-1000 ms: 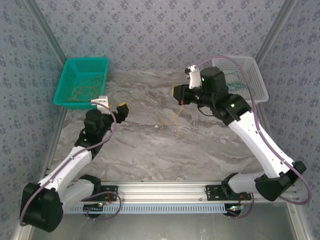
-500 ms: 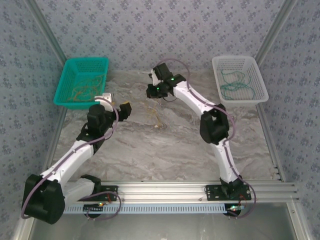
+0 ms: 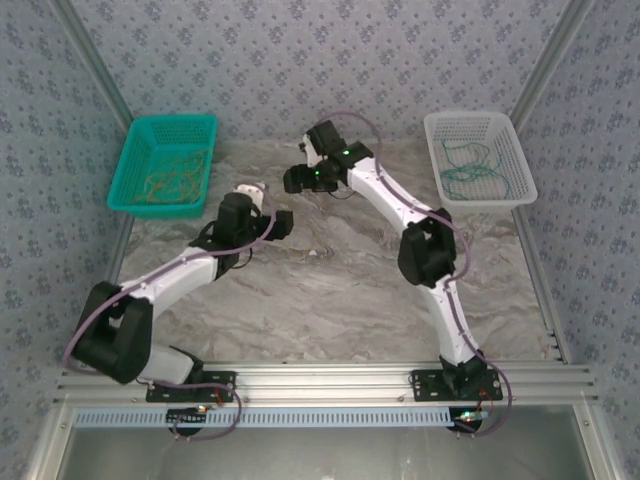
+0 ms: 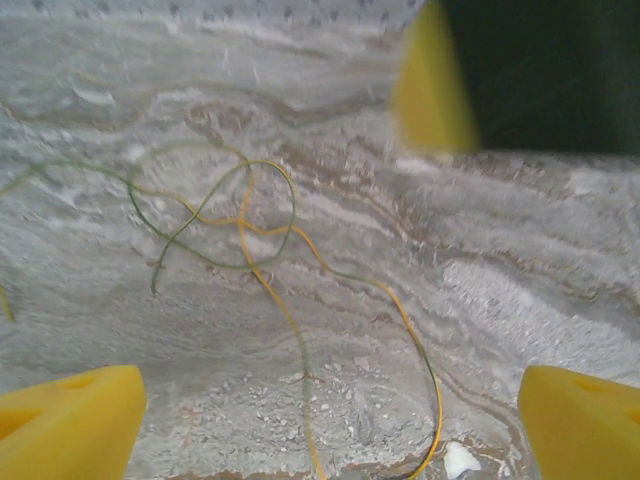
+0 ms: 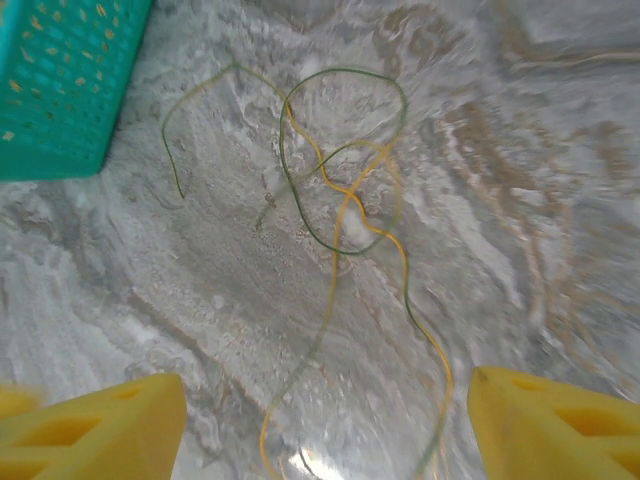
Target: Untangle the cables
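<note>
Left wrist view puts the cables [image 4: 243, 215] flat on the marble table [image 4: 540, 260], green and orange strands crossed in a loose loop. Your left gripper [image 4: 328, 425] and right gripper [image 5: 325, 430] both gape empty above them. Expect light, springy wire; pinch one free tail, clear of the crossing.

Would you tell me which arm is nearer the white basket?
Right. The right arm bends close to the white basket, by its near left corner; the left arm lies far off, beside the teal basket.
</note>
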